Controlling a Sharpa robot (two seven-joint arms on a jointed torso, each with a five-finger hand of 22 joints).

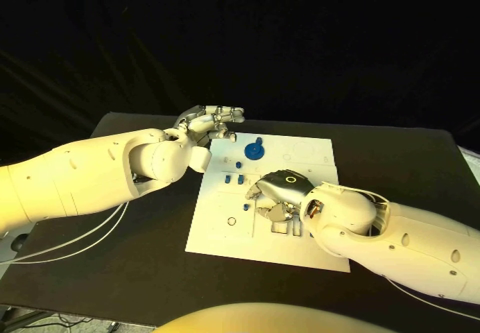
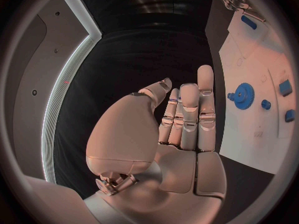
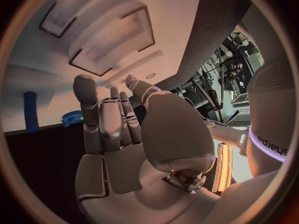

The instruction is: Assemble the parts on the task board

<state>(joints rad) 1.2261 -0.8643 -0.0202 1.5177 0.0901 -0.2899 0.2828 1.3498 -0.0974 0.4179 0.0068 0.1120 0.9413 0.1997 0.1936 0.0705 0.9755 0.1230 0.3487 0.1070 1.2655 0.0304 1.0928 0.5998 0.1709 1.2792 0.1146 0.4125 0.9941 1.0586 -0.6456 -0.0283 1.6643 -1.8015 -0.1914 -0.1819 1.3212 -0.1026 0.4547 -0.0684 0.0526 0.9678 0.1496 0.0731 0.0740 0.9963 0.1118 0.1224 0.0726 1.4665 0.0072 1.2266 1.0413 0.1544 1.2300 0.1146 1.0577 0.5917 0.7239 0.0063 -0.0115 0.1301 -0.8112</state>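
My right hand [image 1: 281, 196] is held well above the middle of the task board [image 1: 310, 156], palm down, fingers pointing left towards the small blue parts. I can't see what's under it from the head view. In the right wrist view my fingers [image 3: 102, 119] stand straight and close together with nothing between them, so I read it as empty and narrow, not gripping. My guess is it's there to press or seat a part, or to line up over one before a pick; can't tell which.

Just beyond the right hand, small blue parts [image 1: 233, 179] lie in a loose cluster on the board's left-centre, touching the plate and apart from each other. One small blue piece [image 1: 247, 206] appears right beside my right hand. These look unassembled, likely laid out flat for easy reach.

Further out, the blue gear [image 1: 256, 149] sits on the board's far-left area, seemingly on its post. From the left wrist view the gear [image 2: 242, 93] lies flat on the board with smaller blue pieces near it.

Farthest, my left hand [image 1: 208, 123] hangs off the board's far-left corner above the black bench [image 1: 140, 277], fingers loosely curled, holding nothing. Left wrist view shows its fingers [image 2: 188, 115] straight and together, empty. I judge it's parked clear so the right hand has room.
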